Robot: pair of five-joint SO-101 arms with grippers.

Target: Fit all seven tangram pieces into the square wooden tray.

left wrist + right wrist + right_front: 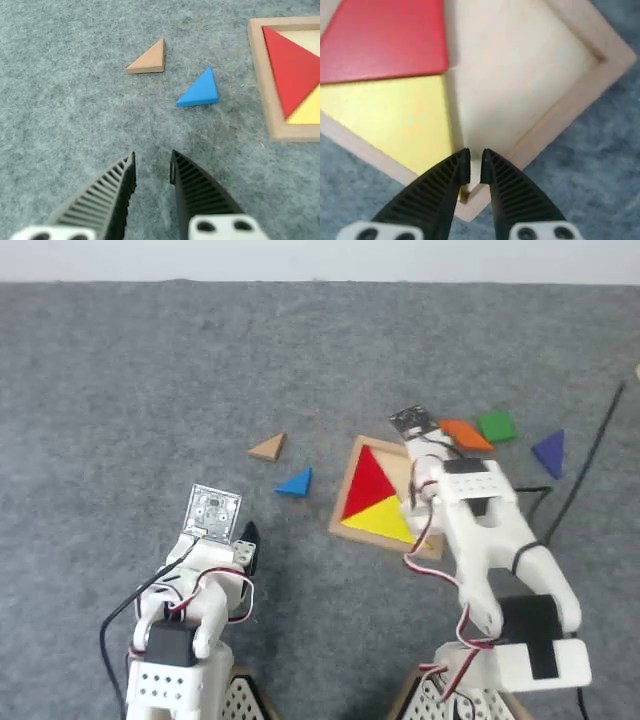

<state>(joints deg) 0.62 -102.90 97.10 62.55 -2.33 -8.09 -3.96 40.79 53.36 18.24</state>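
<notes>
Two of the seven pieces are sitting in the tray [338, 522]: the red triangle [368, 478] and the yellow triangle [380, 521] are filling its 9 o'clock half, meeting edge to edge, while the other half is showing bare wood. Five are waiting on the carpet, so the job is looking under a third done.

The right gripper [474, 165] is down at the tray's 5 o'clock corner, its fingers nearly closed on nothing. The left gripper [152, 167] is resting low over the carpet at the tray's 8 o'clock, narrowly parted and likewise empty.

The right arm seems to be nudging the tray between placements. The next move is calling for a fetch: the right arm lifting off and opening over the orange piece [466, 434] at the tray's 1 o'clock (the nearest on its side), with the green square [497, 426] and dark blue triangle [550, 451] lying beyond. The tan triangle [148, 61] and blue triangle [201, 90] are lying at the tray's 9 to 10 o'clock, nearer the left arm.
</notes>
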